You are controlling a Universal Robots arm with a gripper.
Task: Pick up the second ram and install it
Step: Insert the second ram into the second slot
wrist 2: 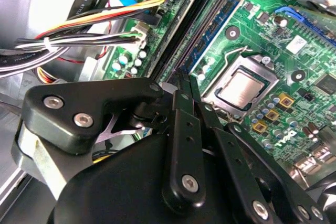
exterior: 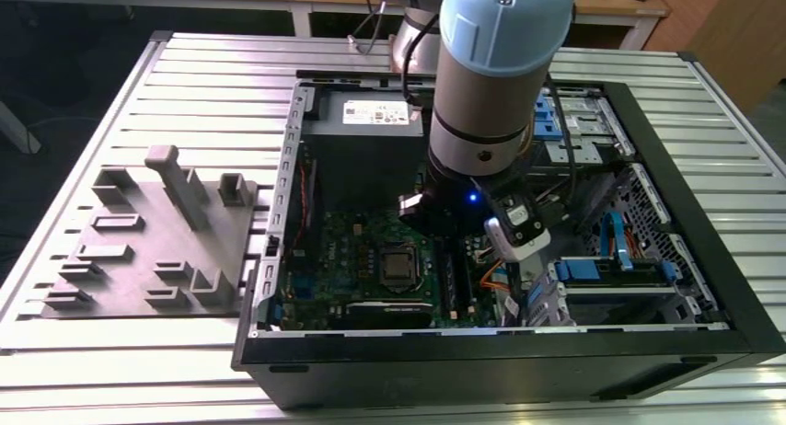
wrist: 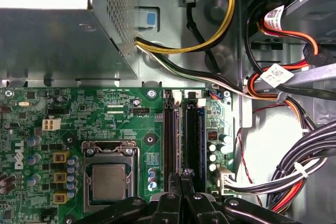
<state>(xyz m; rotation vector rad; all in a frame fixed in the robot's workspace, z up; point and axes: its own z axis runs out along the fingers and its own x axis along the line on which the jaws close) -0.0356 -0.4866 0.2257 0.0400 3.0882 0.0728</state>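
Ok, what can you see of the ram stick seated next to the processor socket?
The ram stick is a long, thin blue-green board standing on edge in the green motherboard. It lies between the processor socket and a neighbouring black slot and runs parallel to that slot. It looks seated along its visible length. The gripper, jaws shut, hovers at one end of it; whether they touch it cannot be told.

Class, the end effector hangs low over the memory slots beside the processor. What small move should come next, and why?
Probably lift the end effector straight up a little. Its fingers are closed with nothing seen between them, a memory stick already stands upright beside the processor, and cables crowd one side.
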